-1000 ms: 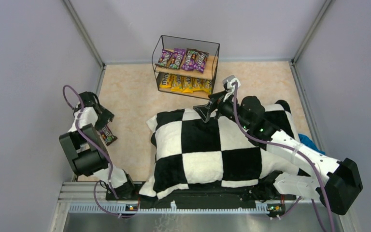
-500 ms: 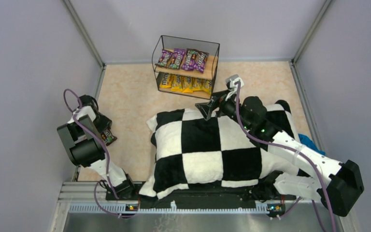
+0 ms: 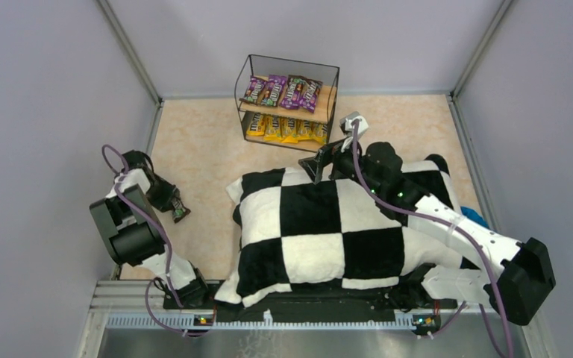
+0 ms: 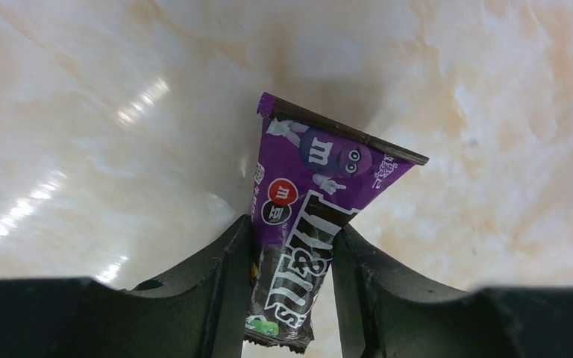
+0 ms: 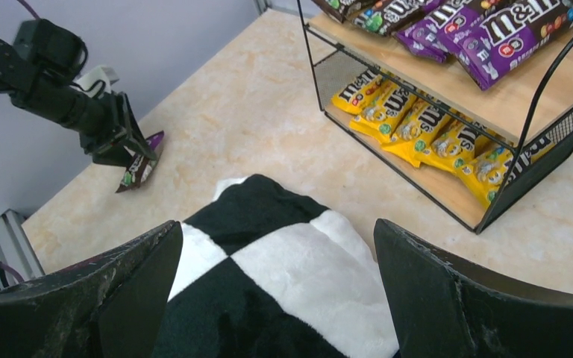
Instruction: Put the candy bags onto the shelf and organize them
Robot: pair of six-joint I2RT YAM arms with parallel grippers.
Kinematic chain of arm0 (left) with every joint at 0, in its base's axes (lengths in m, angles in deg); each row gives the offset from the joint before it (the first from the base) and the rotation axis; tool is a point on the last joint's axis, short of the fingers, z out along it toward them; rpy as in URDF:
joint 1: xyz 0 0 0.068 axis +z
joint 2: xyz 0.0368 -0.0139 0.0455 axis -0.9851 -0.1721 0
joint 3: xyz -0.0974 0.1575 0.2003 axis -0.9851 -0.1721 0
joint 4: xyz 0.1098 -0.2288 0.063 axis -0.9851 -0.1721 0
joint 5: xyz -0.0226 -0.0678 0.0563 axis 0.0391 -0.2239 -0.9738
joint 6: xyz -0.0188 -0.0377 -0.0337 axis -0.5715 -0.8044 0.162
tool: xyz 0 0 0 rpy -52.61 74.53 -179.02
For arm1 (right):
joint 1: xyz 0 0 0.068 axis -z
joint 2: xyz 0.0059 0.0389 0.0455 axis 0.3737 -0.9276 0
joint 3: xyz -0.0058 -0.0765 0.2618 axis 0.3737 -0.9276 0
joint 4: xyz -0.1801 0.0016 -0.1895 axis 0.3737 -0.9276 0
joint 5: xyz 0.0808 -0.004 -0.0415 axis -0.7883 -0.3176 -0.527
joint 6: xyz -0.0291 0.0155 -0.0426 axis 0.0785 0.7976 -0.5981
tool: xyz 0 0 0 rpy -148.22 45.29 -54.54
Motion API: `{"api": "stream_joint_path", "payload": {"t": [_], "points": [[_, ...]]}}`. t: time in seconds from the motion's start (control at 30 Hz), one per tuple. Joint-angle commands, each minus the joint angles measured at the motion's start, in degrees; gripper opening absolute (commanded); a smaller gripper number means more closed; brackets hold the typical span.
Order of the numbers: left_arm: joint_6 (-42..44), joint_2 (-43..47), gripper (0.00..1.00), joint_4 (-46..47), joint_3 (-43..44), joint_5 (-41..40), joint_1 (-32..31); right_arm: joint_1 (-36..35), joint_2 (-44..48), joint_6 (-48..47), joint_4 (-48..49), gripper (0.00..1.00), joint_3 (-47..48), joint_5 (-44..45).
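The left gripper (image 4: 291, 240) is clamping a purple M&M's bag (image 4: 310, 190) by its middle. The jaws are standing narrow against both long edges, so the packet is projecting forward of the fingertips where the wrist view can check it. The bag's far end is hanging low over the marbled table (image 3: 201, 142) just ahead of the pincer. Whether it is touching the surface cannot be told. Judging from the task, this grip is suiting a carry toward the shelf (image 3: 336, 71), which is standing well apart from this pincer, at the far side of the table. On the upper board, purple bags (image 3: 282, 89) are lying in a row; on the lower board, yellow bags (image 3: 287, 128) are doing the same, so the held packet probably belongs on the upper tier. The right gripper (image 5: 276, 233) is hovering with its jaws spread wide and gripping nothing, above the far edge of the checkered cushion (image 3: 321, 224), with the shelf just ahead of it, likely positioned to straighten or receive bags.
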Motion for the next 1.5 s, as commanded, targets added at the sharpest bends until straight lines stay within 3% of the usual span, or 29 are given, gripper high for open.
{"api": "stream_joint_path", "payload": {"t": [0.0, 0.33, 0.47, 0.63, 0.87, 1.03, 1.33, 1.37, 1.47], "points": [[-1.9, 6.3, 0.48, 2.5, -4.0, 12.2, -0.5, 0.1, -1.9, -1.3, -0.8, 0.99, 3.8, -0.4], [-4.3, 15.9, 0.48, 3.9, -4.6, 29.5, -5.3, -0.3, -5.1, -7.7, 1.5, 0.99, 4.1, -5.2], [-5.6, 19.9, 0.49, 3.1, -0.9, 29.8, -12.7, -3.1, -5.6, -18.8, 1.5, 0.99, 4.3, -6.4], [-8.4, 24.3, 0.48, 4.0, 3.0, 28.0, -22.3, -11.3, -5.5, -40.6, 1.5, 0.99, 3.9, -4.3], [-8.1, 26.0, 0.44, 5.4, 3.7, 28.7, -26.4, -13.2, -7.5, -41.4, 3.7, 0.99, 6.4, -7.9], [-8.2, 26.4, 0.43, 4.6, 4.8, 29.6, -30.5, -15.0, -8.2, -56.5, 9.6, 0.99, 2.9, -14.5], [-9.9, 27.5, 0.43, 4.7, 4.3, 26.7, -36.4, -16.5, -18.6, -72.7, 0.7, 0.88, 14.5, -17.3], [-10.1, 27.6, 0.43, 4.7, 4.1, 26.4, -37.0, -17.0, -19.5, -74.2, -0.5, 0.85, 15.6, -16.7], [-10.9, 27.8, 0.43, 5.0, 4.0, 25.1, -39.1, -18.4, -22.0, -77.3, -3.0, 0.62, 18.4, -13.1]]}}
